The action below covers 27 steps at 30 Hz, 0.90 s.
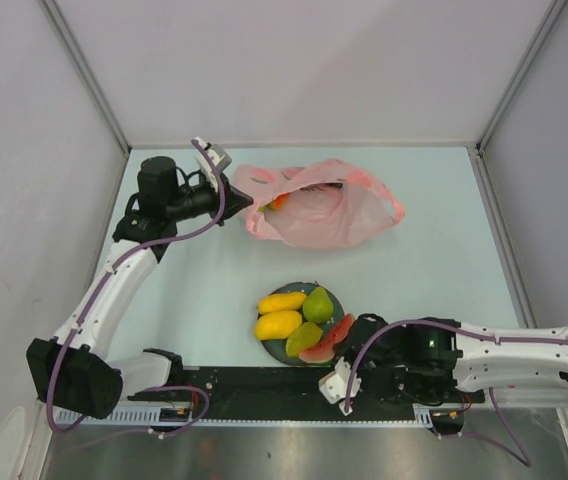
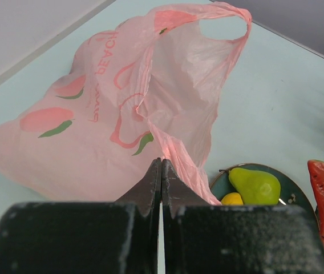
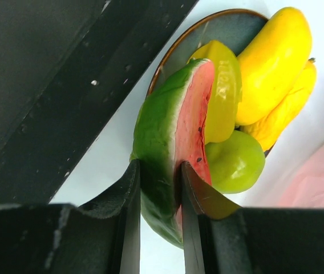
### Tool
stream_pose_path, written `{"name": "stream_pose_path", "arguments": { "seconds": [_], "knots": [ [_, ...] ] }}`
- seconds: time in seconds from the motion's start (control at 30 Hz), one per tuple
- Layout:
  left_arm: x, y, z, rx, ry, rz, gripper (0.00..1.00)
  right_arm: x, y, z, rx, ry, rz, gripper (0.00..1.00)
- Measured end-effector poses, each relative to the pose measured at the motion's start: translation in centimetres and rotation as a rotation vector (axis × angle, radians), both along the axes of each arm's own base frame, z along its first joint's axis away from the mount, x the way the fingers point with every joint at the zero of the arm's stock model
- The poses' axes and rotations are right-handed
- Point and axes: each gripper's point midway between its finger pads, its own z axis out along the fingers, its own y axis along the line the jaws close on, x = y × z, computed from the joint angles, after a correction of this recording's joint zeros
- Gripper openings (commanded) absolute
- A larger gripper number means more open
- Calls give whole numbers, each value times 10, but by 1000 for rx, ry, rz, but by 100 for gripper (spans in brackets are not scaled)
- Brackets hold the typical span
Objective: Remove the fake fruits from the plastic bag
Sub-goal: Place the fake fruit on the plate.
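The pink plastic bag (image 1: 324, 210) (image 2: 93, 131) lies at the back of the table. An orange-red fruit (image 1: 278, 201) shows in its mouth. My left gripper (image 1: 247, 203) (image 2: 162, 161) is shut at the bag's left edge, and the bag's folds run into its tips. My right gripper (image 1: 348, 336) (image 3: 161, 174) is shut on the watermelon slice (image 1: 326, 340) (image 3: 173, 131), held at the near right rim of the dark plate (image 1: 282, 350) (image 3: 230, 25). On the plate lie two yellow mangoes (image 1: 282, 301) (image 1: 277, 324), a green pear (image 1: 317, 304) (image 2: 256, 185) and another green fruit (image 1: 302, 338).
A black rail (image 1: 264, 382) (image 3: 65, 85) runs along the near edge just in front of the plate. Grey walls close the table on the left, back and right.
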Motion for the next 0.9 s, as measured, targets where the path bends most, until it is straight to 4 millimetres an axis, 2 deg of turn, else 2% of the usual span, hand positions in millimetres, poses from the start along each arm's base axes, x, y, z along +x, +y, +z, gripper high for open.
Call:
{"name": "stream_pose_path", "arguments": {
  "seconds": [0.17,0.4,0.9],
  "knots": [
    [0,-1,-4,-12,18,5,0,1,7,1,25,-3,1,0],
    [0,-2,-2,-29,13,6,0,0,12,-11,16,-1,7,0],
    [-3,-1,-14,-29,42,8,0,0,20,-17,22,61,18,0]
  ]
}}
